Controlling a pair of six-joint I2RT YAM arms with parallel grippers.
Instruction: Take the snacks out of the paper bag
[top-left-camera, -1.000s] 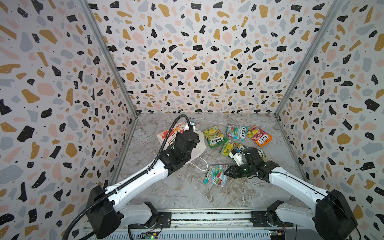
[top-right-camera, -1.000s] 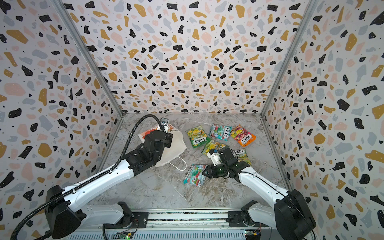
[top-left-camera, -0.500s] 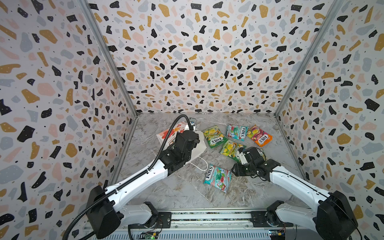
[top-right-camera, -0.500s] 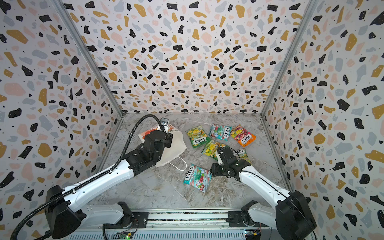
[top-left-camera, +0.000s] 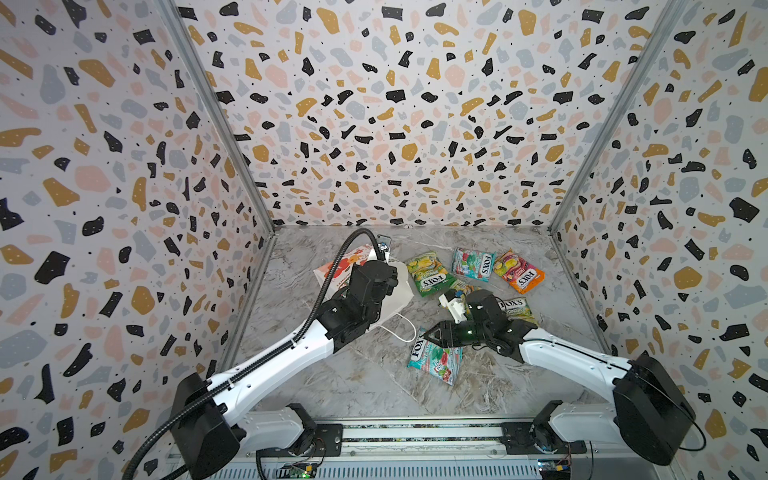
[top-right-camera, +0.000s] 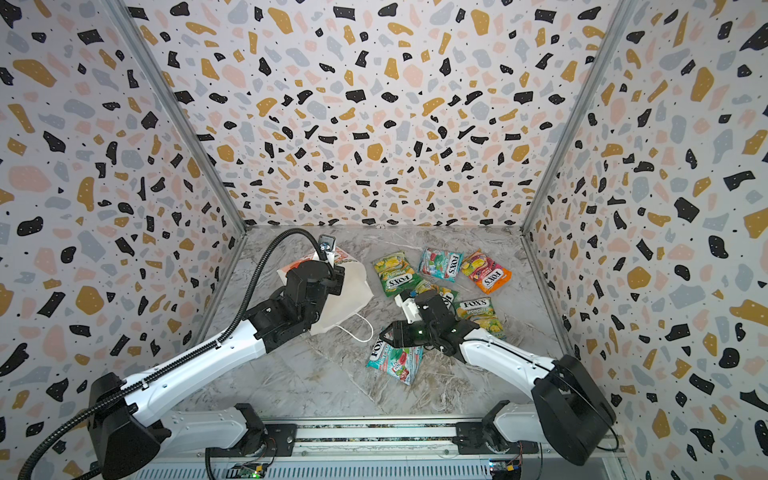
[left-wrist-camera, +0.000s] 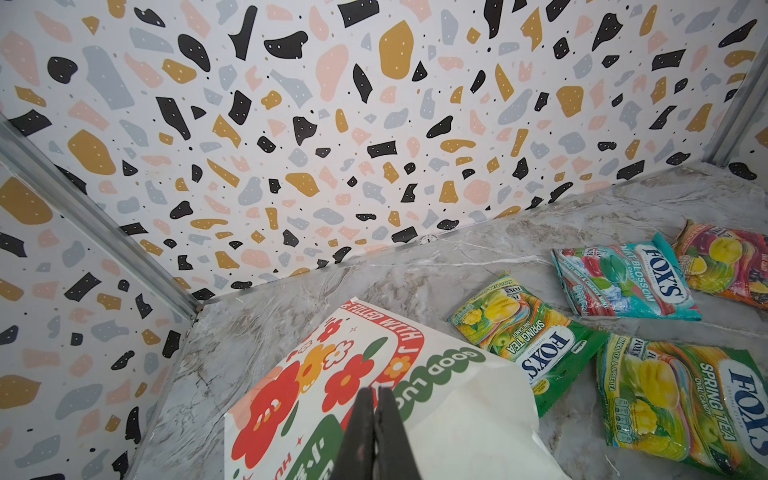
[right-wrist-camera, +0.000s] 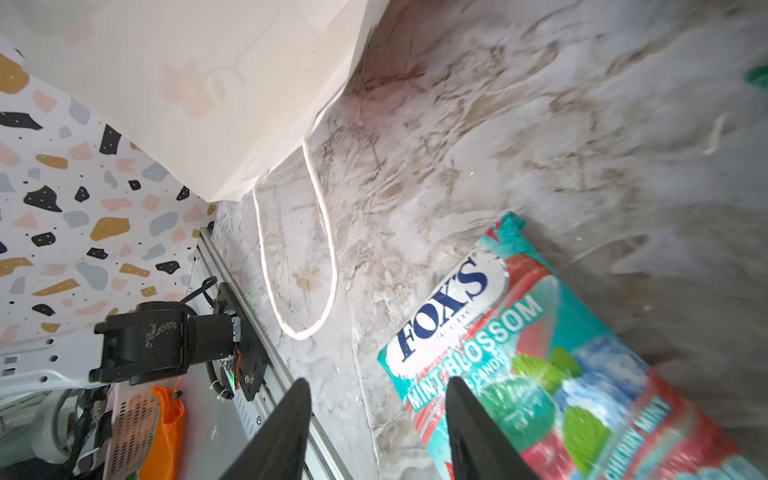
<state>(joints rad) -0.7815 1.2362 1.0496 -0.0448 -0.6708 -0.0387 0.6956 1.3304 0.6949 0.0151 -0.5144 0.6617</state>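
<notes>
6 FOX'S packets (top-left-camera: 429, 275) beside tilted floral paper bag (top-left-camera: 398, 291)

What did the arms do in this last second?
The right gripper opened and let go of the teal-red packet, which now lies flat on the table; the gripper then reached back over it. The left gripper kept the paper bag pinched; the other packets did not move.
</notes>
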